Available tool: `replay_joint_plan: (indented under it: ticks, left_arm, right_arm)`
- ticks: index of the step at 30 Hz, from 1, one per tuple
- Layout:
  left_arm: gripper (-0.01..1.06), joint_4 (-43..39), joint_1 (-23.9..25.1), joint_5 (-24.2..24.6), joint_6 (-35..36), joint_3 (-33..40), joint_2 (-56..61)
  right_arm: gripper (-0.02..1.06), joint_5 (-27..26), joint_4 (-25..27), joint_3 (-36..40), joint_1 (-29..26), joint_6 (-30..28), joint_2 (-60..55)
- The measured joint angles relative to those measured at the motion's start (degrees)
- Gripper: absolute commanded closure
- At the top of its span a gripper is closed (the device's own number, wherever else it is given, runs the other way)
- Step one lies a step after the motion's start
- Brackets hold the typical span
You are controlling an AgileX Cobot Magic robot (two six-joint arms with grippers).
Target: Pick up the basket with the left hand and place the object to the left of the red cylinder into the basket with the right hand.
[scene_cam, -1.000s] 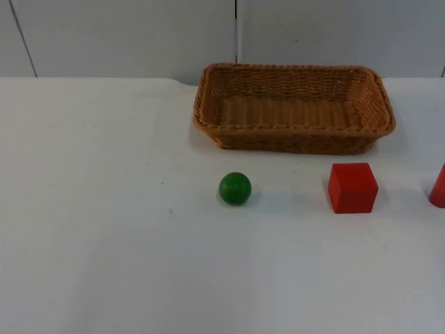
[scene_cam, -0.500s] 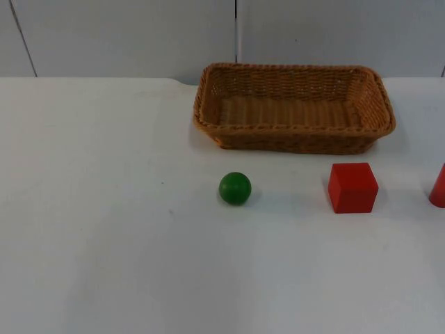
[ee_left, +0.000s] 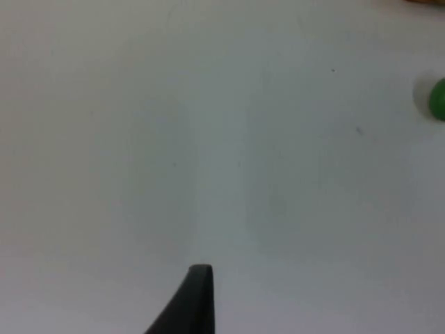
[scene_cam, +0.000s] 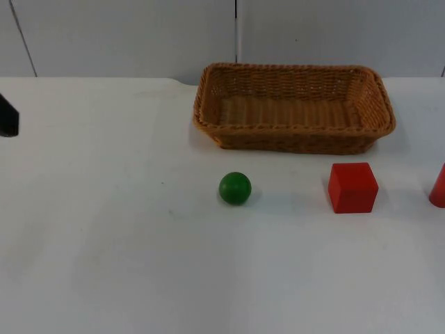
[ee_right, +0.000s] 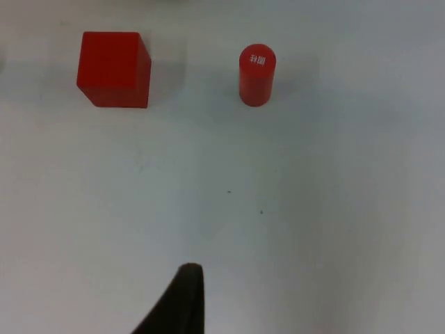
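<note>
Left hand (scene_cam: 8, 118) has entered; basket (scene_cam: 294, 139) holds nothing.

Laboratory test station: bare white table (scene_cam: 104, 264) ending at grey partition wall (scene_cam: 125, 35), carrying plain coloured test shapes and a wicker basket (scene_cam: 293, 108).

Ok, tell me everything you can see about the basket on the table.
The basket is a shallow, rectangular tray of brown woven wicker with a braided rim and sloping sides. It sits upright and empty on the white table, near the grey wall. Nothing touches it; the green ball and red cube lie apart in front of it.
</note>
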State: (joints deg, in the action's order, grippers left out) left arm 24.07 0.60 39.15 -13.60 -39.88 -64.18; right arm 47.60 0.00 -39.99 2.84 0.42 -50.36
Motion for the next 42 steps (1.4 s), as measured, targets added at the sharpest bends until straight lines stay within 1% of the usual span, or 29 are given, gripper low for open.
replay_joint_plan:
  ticks: [2, 4, 5, 7, 8, 9, 10, 12, 13, 16, 17, 20, 21, 22, 26, 27, 31, 32, 34, 36, 39, 42]
  left_arm:
    - [0.0, 2.98, -0.88, -1.26, -3.56, -3.97, -7.01]
    - [0.0, 3.3, -1.27, -1.51, -3.93, -4.68, -8.63]
    - [0.0, 3.99, -2.67, -1.81, -4.87, -8.07, -13.01]
    - [0.0, 4.48, -4.07, -2.06, -5.52, -12.55, -19.82]
    - [0.0, 4.48, -4.07, -2.06, -5.52, -12.55, -19.82]
    - [0.0, 4.59, -4.77, -2.06, -5.62, -15.25, -22.72]
    - [0.0, 4.59, -5.43, -1.82, -5.64, -18.27, -26.18]
    - [0.0, 4.59, -6.85, -1.05, -5.74, -26.57, -34.5]
    - [0.0, 4.59, -6.85, -1.05, -5.74, -26.57, -34.5]
    - [0.0, 4.59, -8.71, 1.9, -5.34, -38.59, -43.72]
    - [0.0, 4.59, -8.71, 1.9, -5.34, -38.59, -43.72]
    - [0.0, 4.59, -10.92, 5.44, -3.52, -51.33, -52.63]
    - [0.0, 4.03, -12.17, 6.9, -2.39, -56.7, -56.64]
    - [0.0, 4.03, -12.17, 6.9, -2.39, -56.7, -56.64]
    - [0.0, 2.77, -14.11, 10.08, 1.36, -71.26, -67.36]
    - [0.0, 2.77, -14.11, 10.08, 1.36, -71.26, -67.36]
    - [0.0, 2.47, -14.25, 12.06, 4.37, -84.36, -76.86]
    - [0.0, 2.47, -14.25, 12.06, 4.37, -84.36, -76.86]
    - [0.0, 2.19, -14.25, 12.52, 5.3, -90.29, -81.37]
    - [0.0, 2.09, -14.25, 12.41, 5.7, -93.9, -84.5]
    - [0.0, 1.96, -14.35, 12.01, 5.91, -95.61, -86.71]
    - [0.05, 1.96, -14.38, 11.13, 5.91, -96.2, -88.47]
  right_arm:
    - [-0.01, -0.14, 0.0, 0.0, 0.0, 0.0, -0.03]
    - [-0.01, -0.19, 0.0, 0.0, 0.0, 0.0, -0.03]
    - [-0.01, -0.19, 0.0, 0.0, 0.0, 0.0, -0.03]
    - [-0.01, -0.28, 0.0, 0.0, 0.0, 0.0, -0.03]
    - [-0.01, -0.28, 0.0, 0.0, 0.0, 0.0, -0.03]
    - [-0.01, -0.28, 0.0, 0.0, 0.0, 0.0, -0.03]
    - [-0.01, -0.41, 0.0, 0.0, 0.0, 0.0, -0.03]
    - [-0.01, -0.5, 0.0, 0.0, 0.0, 0.0, -0.03]
    - [-0.01, -0.5, 0.0, 0.0, 0.0, 0.0, -0.03]
    - [-0.01, -0.63, 0.0, 0.0, 0.0, 0.0, -0.03]
    - [-0.01, -0.63, 0.0, 0.0, 0.0, 0.0, -0.03]
    - [-0.01, -0.63, 0.0, 0.0, 0.0, 0.0, -0.03]
    - [-0.01, -0.74, 0.0, 0.0, 0.0, 0.0, -0.03]
    - [-0.01, -0.74, 0.0, 0.0, 0.0, 0.0, -0.03]
    - [-0.01, -0.85, 0.0, 0.0, 0.0, 0.0, -0.03]
    - [-0.01, -0.85, 0.0, 0.0, 0.0, 0.0, -0.03]
    - [-0.01, -0.85, 0.0, 0.0, 0.0, -0.42, -0.03]
    - [-0.01, -0.85, 0.0, 0.0, 0.0, -0.42, -0.03]
    - [-0.01, -0.97, 0.0, 0.0, 0.0, -0.42, -0.03]
    - [-0.01, -0.97, 0.0, 0.0, 0.0, -0.42, -0.03]
    - [-0.01, -1.07, 0.0, 0.0, 0.0, -0.42, -0.03]
    - [-0.01, -1.31, 0.0, 0.0, 0.0, -0.42, -0.03]
